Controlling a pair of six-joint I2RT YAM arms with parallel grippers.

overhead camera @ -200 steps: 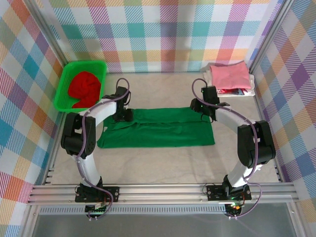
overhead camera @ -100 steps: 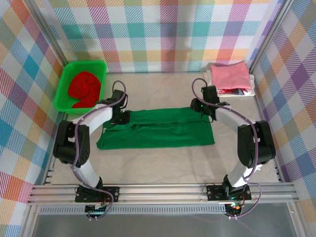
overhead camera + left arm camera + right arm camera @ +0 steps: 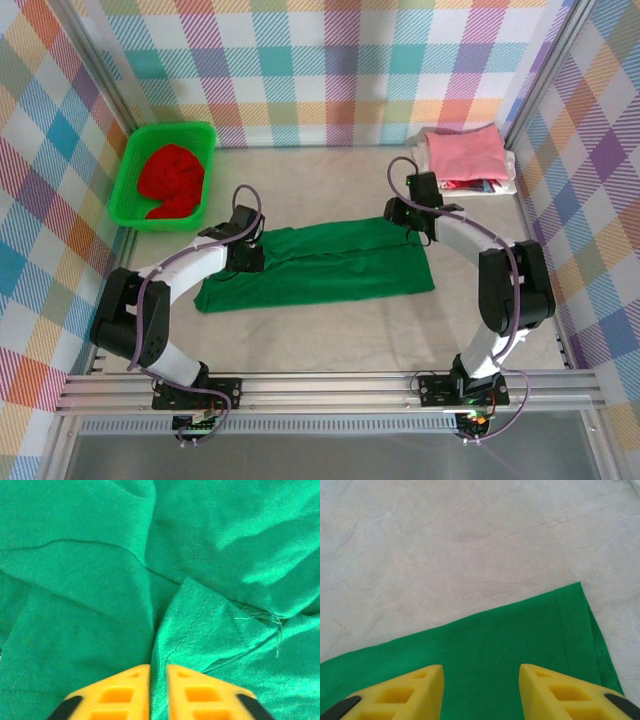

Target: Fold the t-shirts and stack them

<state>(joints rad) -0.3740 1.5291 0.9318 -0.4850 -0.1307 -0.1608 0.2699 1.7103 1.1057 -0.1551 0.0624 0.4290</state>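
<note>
A pale, creased table sits inside walls of pastel check, with both arms bolted at its 6 o'clock edge.

The left gripper has its yellow fingers drawn almost together, and a raised fold of the dark green t-shirt is pinched in the narrow slit between them. Just out from the tips, toward 1 o'clock in the left wrist view, a stitched hem corner stands up with loose threads at its edge. Beyond it the cloth runs in soft ridges and creases. From above, this gripper sits on the shirt's 10 o'clock end.

The right gripper is partly open and grips nothing. Its fingers hang over the shirt near a squared corner of it, which lies at 2 o'clock in the right wrist view. Bare table lies past that edge. From above, this gripper is at the shirt's 1 o'clock corner.

The dark green t-shirt lies flat across the middle of the table as a long band, running from 9 to 3 o'clock between the two grippers.

Further out, at the table's 10 o'clock corner, a bright green basket holds a bunched red t-shirt. At the 2 o'clock corner a folded pink t-shirt tops a small stack of other cloths.
</note>
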